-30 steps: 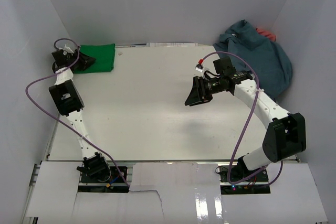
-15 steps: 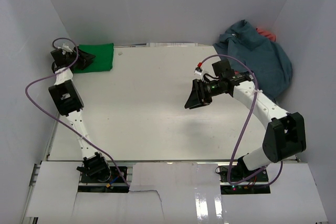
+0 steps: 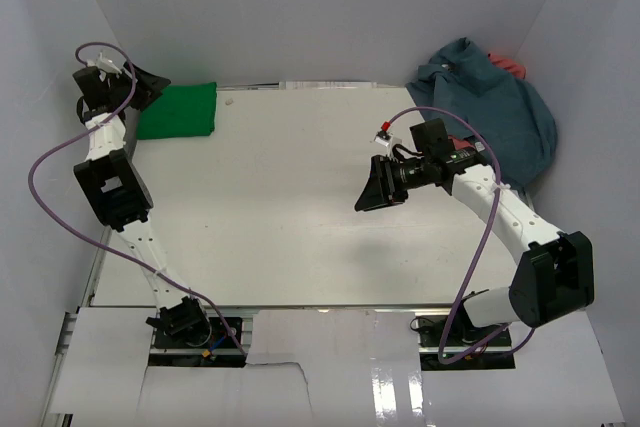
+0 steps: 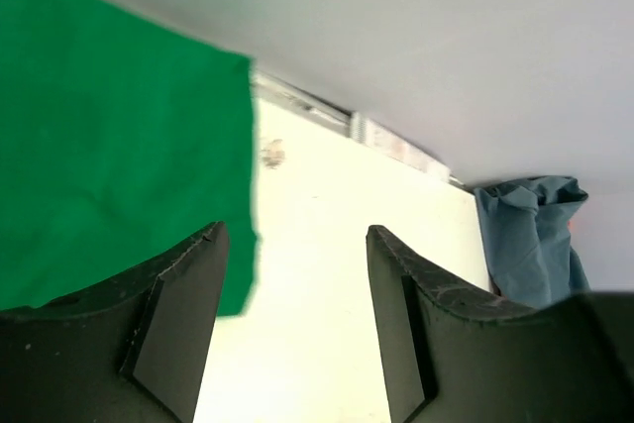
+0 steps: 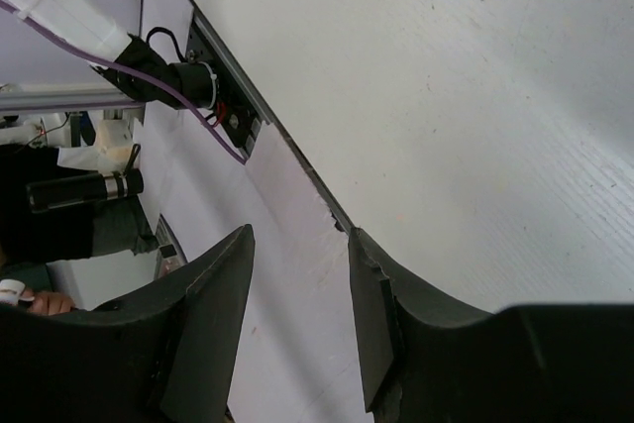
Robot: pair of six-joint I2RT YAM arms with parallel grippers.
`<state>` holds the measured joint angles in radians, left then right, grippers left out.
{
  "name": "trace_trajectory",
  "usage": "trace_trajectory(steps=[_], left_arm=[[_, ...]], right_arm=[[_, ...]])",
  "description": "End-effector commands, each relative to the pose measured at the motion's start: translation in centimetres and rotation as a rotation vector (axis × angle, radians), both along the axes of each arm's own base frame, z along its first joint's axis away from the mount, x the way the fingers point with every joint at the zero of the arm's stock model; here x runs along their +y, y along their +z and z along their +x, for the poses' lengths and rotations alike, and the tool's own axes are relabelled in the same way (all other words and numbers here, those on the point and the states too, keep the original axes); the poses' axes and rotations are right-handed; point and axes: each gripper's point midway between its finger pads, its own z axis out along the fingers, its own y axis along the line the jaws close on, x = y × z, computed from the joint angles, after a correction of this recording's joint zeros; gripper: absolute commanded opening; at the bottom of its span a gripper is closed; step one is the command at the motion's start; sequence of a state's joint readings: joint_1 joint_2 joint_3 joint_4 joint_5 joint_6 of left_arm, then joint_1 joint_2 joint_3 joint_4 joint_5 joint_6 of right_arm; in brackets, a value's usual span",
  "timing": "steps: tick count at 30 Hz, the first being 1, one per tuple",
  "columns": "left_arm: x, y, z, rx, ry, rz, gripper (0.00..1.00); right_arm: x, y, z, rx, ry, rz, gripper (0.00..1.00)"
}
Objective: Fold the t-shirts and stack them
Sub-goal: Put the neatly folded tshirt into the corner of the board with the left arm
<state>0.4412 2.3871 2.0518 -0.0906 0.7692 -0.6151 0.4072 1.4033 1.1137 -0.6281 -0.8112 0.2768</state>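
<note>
A bright green t-shirt [image 3: 182,110] lies folded flat at the table's far left corner; the left wrist view shows it [image 4: 109,146] from above. My left gripper [image 3: 152,85] hangs open above its left end, clear of the cloth, nothing between its fingers [image 4: 188,284]. A slate blue-grey t-shirt [image 3: 495,112] lies crumpled at the far right, also in the left wrist view [image 4: 530,235]. A coral red t-shirt [image 3: 508,65] peeks out behind it. My right gripper [image 3: 372,185] hovers open and empty over the table's middle right, pointing left.
White walls close in the table [image 3: 290,207] on three sides. White paper sheets [image 3: 330,367] cover the near edge by both arm bases. Purple cables loop off each arm.
My left gripper opened, let go of the green t-shirt and rose back toward the far left corner. The right arm shifted slightly.
</note>
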Motion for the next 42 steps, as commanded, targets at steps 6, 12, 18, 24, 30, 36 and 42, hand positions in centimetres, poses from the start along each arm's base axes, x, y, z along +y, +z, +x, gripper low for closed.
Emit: trace_trajectory(steps=[6,12,18,24,30,36,42], left_arm=[[-7.1,13.3,-9.1,-0.076,0.064,0.272,0.72],[-9.3,9.7,-18.1,0.079,0.127,0.312,0.82],[-9.8,9.2,-27.4,0.140,0.203,0.439,0.98],[-11.0,9.0,-34.4,0.102,0.233,0.491,0.98],[-12.5,9.2,-38.0,0.030,0.253,0.449,0.98],[-12.4,8.9,-37.9,0.050,0.243,0.457,0.98],[-13.8,8.9,-37.8,0.025,0.165,0.435,0.98]], right_arm=[[-0.3,4.3,-0.5,-0.215,0.012,0.069,0.50],[-1.4,3.9,-1.8,-0.272,-0.001,0.054,0.50],[-2.3,5.3,-2.5,-0.422,-0.045,0.085,0.61],[-2.7,4.1,-3.1,-0.440,-0.096,0.108,0.91],[-3.0,3.5,-4.0,-0.434,-0.106,0.120,0.95],[-3.2,3.4,-4.4,-0.457,-0.103,0.124,0.94],[-3.4,2.9,-4.7,-0.456,-0.092,0.115,0.94]])
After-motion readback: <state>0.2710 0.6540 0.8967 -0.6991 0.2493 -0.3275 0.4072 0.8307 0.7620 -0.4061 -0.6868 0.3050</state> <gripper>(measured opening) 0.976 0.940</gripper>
